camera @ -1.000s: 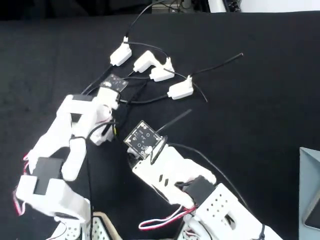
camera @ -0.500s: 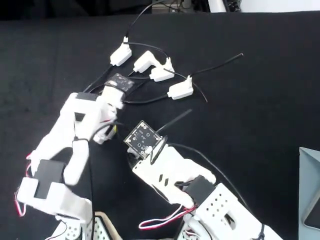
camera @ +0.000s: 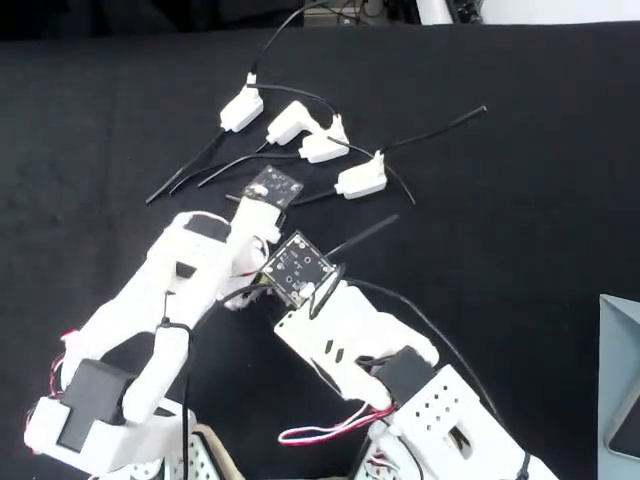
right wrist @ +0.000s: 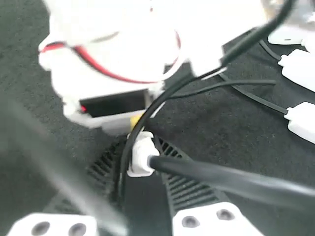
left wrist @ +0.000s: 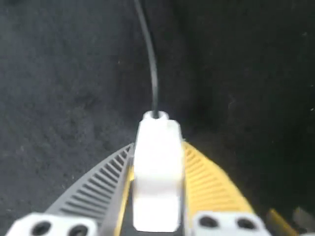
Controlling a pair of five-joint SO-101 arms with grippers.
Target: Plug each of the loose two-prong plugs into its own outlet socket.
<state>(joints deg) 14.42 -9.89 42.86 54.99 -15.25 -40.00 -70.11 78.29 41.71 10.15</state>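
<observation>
Item 1 – left gripper (left wrist: 157,147): closed on a white plug (left wrist: 156,187). The plug sits upright between the grey finger (left wrist: 106,172) and the yellow finger (left wrist: 206,177), touching both. Its thin black cord (left wrist: 150,64) runs straight out past the fingertips over the black cloth (left wrist: 59,73).

Item 2 – right gripper (right wrist: 140,147): clamped narrow on a second plug (right wrist: 140,164). This smaller white plug is between 2 black ribbed fingers (right wrist: 184,189), and its cord (right wrist: 187,86) runs nearly straight off to the right. A thick black cable (right wrist: 236,182) crosses in front of the fingers.

Item 3 – cluster of 4 white connectors (camera: 323,147): lies on the cloth ahead of both grippers, apart from them. The high view shows all 4 bodies, while the right wrist view catches at least 3 at its edge.

The high view shows each arm's camera board (camera: 300,268) covering the fingers beneath it. The wrist views show the grips. Markings on the boards are too small to read.
</observation>
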